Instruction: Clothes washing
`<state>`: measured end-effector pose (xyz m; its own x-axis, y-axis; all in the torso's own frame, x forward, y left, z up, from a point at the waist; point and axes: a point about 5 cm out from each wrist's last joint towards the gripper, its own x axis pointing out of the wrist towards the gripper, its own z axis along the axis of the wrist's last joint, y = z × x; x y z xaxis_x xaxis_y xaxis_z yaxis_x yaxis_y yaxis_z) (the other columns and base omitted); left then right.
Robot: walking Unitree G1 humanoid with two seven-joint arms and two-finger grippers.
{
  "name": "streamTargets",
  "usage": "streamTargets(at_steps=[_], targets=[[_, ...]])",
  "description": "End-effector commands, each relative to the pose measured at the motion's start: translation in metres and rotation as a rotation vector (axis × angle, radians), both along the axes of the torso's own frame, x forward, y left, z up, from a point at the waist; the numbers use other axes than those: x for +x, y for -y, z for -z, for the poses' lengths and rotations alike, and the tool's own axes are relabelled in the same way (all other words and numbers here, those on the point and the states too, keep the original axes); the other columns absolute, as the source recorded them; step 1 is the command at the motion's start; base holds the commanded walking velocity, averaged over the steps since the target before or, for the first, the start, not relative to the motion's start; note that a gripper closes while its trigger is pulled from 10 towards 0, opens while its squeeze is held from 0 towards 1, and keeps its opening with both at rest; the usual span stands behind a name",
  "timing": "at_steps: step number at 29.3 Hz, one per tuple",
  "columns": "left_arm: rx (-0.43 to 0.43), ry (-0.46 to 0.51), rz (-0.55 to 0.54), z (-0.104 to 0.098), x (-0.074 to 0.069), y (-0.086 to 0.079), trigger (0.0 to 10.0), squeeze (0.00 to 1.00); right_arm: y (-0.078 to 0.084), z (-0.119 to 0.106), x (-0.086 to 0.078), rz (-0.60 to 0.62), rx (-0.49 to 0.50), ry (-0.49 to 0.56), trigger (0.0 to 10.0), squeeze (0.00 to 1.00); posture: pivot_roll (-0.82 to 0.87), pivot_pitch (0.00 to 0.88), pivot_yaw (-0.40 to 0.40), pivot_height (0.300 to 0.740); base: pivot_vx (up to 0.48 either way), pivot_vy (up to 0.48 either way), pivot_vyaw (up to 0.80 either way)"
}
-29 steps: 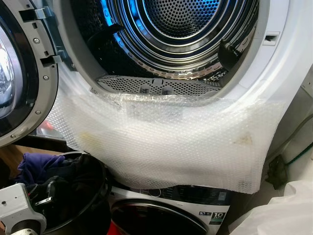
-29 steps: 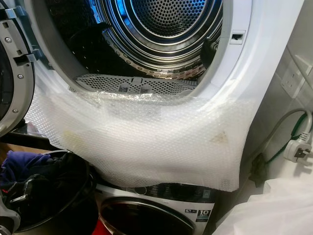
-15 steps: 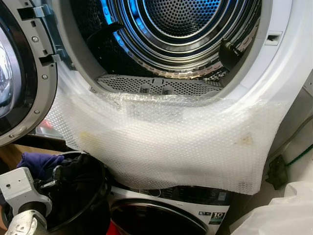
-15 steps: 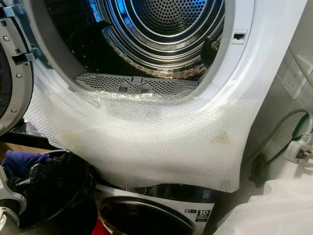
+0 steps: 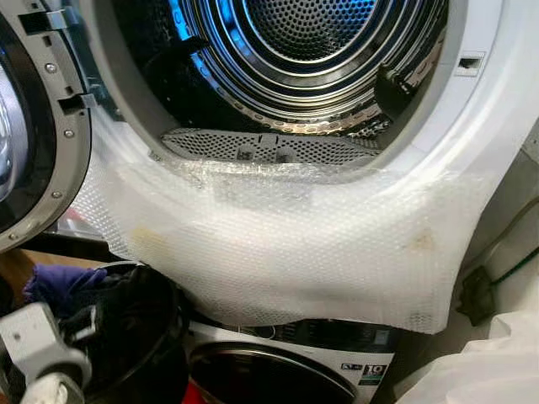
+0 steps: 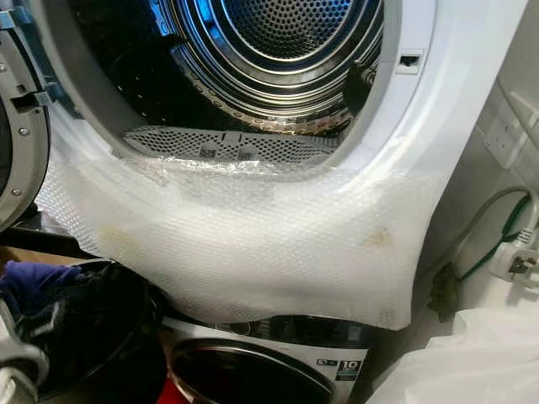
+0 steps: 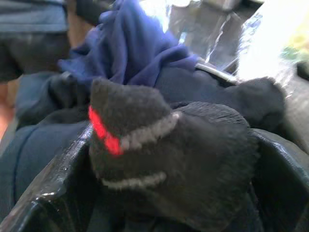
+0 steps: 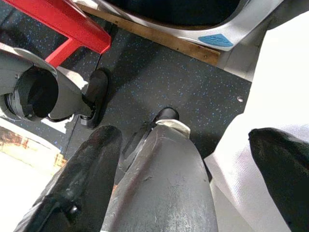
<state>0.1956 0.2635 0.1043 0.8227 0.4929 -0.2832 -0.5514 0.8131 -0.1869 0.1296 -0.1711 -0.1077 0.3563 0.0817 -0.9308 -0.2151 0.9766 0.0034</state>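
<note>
Our left gripper (image 5: 80,324) reaches into a black bucket (image 5: 168,353) of clothes at lower left; we cannot tell whether its fingers are open or closed. From its wrist we see a fuzzy dark sock (image 7: 164,159) with red and grey stripes lying on the pile, beside crumpled blue cloth (image 7: 133,48). Our right gripper (image 8: 188,169) hangs open over speckled dark floor (image 8: 193,87). Above the bucket, bubble wrap (image 5: 286,244) drapes over the rim of the open, perforated steel drum (image 5: 312,50).
</note>
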Motion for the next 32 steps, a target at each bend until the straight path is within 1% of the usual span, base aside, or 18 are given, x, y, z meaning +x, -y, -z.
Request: streamTargets(at_steps=[1, 5, 12, 13, 14, 15, 23, 32], targets=[[0.004, -0.023, -0.030, 0.0006, -0.0025, -0.0048, 10.0, 0.00, -0.0027, 0.0004, -0.0004, 0.003, 0.008, -0.004, 10.0, 0.00, 0.23, 0.000, 0.036, 0.740, 0.000, 0.000, 0.00], [-0.010, -0.050, -0.036, 0.0053, -0.0046, -0.0016, 10.0, 0.00, -0.0029, 0.0004, -0.0002, 0.004, 0.007, -0.004, 10.0, 0.00, 0.23, 0.000, 0.036, 0.740, 0.000, 0.000, 0.00], [-0.003, -0.051, -0.067, 0.0038, -0.0027, -0.0033, 10.0, 0.00, -0.0028, 0.0004, -0.0004, 0.000, 0.006, -0.005, 10.0, 0.00, 0.23, 0.000, 0.034, 0.740, 0.000, 0.000, 0.00], [-0.005, -0.051, -0.075, 0.0037, -0.0020, -0.0042, 3.6, 0.00, -0.0028, 0.0003, -0.0002, -0.001, 0.005, -0.004, 10.0, 0.00, 0.23, 0.000, 0.034, 0.740, 0.000, 0.000, 0.00], [-0.010, -0.050, -0.083, 0.0036, -0.0014, -0.0056, 0.8, 0.00, -0.0030, 0.0003, -0.0001, -0.003, 0.005, -0.004, 10.0, 0.00, 0.23, 0.000, 0.034, 0.740, 0.000, 0.000, 0.00], [-0.013, -0.049, -0.086, 0.0035, -0.0008, -0.0062, 0.0, 0.00, -0.0029, 0.0003, 0.0000, -0.003, 0.005, -0.004, 10.0, 0.00, 0.23, 0.000, 0.034, 0.740, 0.000, 0.000, 0.00], [-0.019, -0.044, -0.086, 0.0022, 0.0032, -0.0077, 0.0, 0.00, -0.0027, 0.0008, -0.0016, -0.002, 0.003, -0.008, 10.0, 0.00, 0.22, 0.000, 0.037, 0.740, 0.000, 0.000, 0.00], [-0.020, -0.058, -0.086, 0.0043, 0.0028, -0.0063, 0.0, 0.00, -0.0018, 0.0009, -0.0020, -0.008, -0.002, -0.009, 10.0, 0.00, 0.22, 0.000, 0.038, 0.740, 0.000, 0.000, 0.00]])
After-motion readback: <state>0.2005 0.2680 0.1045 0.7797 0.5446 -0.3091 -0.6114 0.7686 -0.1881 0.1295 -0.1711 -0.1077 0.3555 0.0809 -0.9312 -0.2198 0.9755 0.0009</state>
